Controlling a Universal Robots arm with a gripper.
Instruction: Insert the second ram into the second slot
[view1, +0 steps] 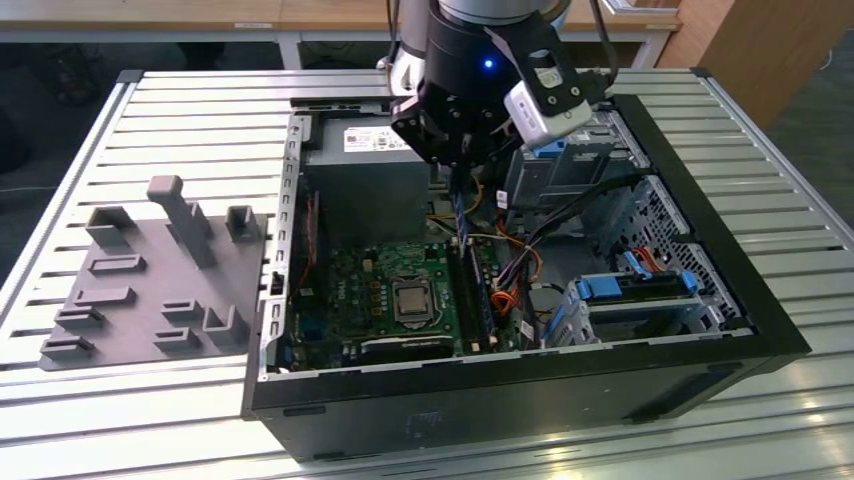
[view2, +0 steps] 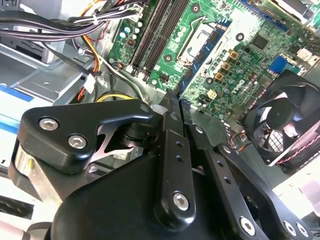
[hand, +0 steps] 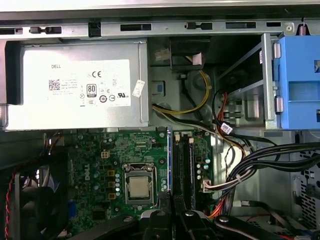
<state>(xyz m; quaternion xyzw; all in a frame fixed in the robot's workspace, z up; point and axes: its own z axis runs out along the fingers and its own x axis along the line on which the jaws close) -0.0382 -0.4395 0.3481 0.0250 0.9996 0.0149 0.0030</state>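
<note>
Black pincer (view2: 172, 102), in the second wrist view, is clamped narrow over the green motherboard (view2: 220, 45). In the first wrist view, the thin blue circuit-board stick (hand: 169, 150) is held edge-on near the black memory slots (hand: 184, 165). In the exterior view, at centre frame, alignment is judged to be in hand; square, straight lowering is called for.

Bright, even light fell from above on the slatted metal table (view1: 160, 110), and its slats glared white along the near edge of the exterior view. The inside of the open computer case (view1: 534, 410) lay dimmer, and a small blue lamp (view1: 489, 65) glowed on my wrist. In the first wrist view the power supply's white label (hand: 80, 82) shone brightest, the blue edge of the second ram (hand: 169, 150) caught some light, and the fan (hand: 35, 200) sat in deep shadow. In the second wrist view soft highlights lay on my black gripper (view2: 172, 102), pinched on that stick, and one far corner washed out white.
</note>
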